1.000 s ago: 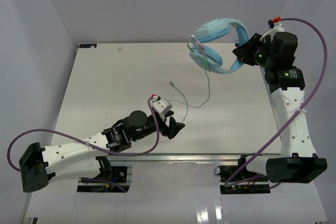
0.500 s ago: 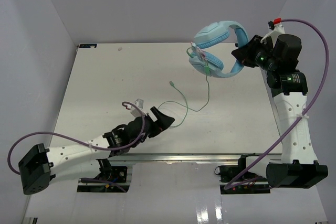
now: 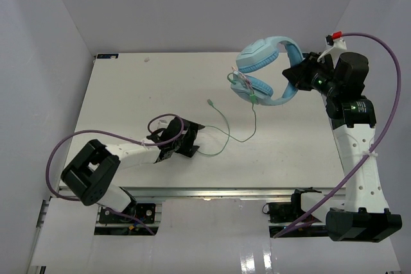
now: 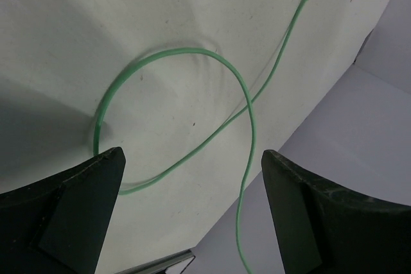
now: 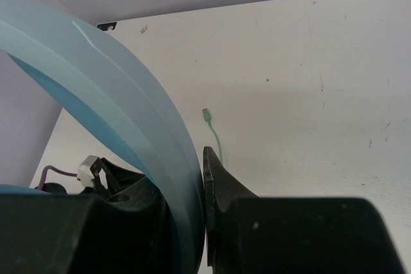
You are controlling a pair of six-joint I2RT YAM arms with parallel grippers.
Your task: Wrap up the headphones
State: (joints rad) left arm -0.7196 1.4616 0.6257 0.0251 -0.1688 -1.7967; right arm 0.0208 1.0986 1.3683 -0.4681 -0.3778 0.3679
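Note:
The light blue headphones (image 3: 264, 68) hang in the air at the back right, held by the headband (image 5: 128, 113) in my right gripper (image 3: 297, 76), which is shut on it. The thin green cable (image 3: 228, 134) drops from an earcup and loops over the table, ending in a plug (image 3: 210, 102). The plug also shows in the right wrist view (image 5: 207, 114). My left gripper (image 3: 187, 139) is open, low over the table at the cable's near loop. In the left wrist view the cable (image 4: 192, 101) curls between the spread fingers (image 4: 83, 203) without being held.
The white table (image 3: 128, 94) has a metal rail along its front edge (image 3: 212, 190). Purple arm cables (image 3: 58, 152) loop beside the left arm and the right arm (image 3: 385, 94). Grey walls close in at the sides and back.
My left arm folded back and turned, bringing its gripper down onto the cable's near loop. My right gripper shifted the headphones slightly toward the front.

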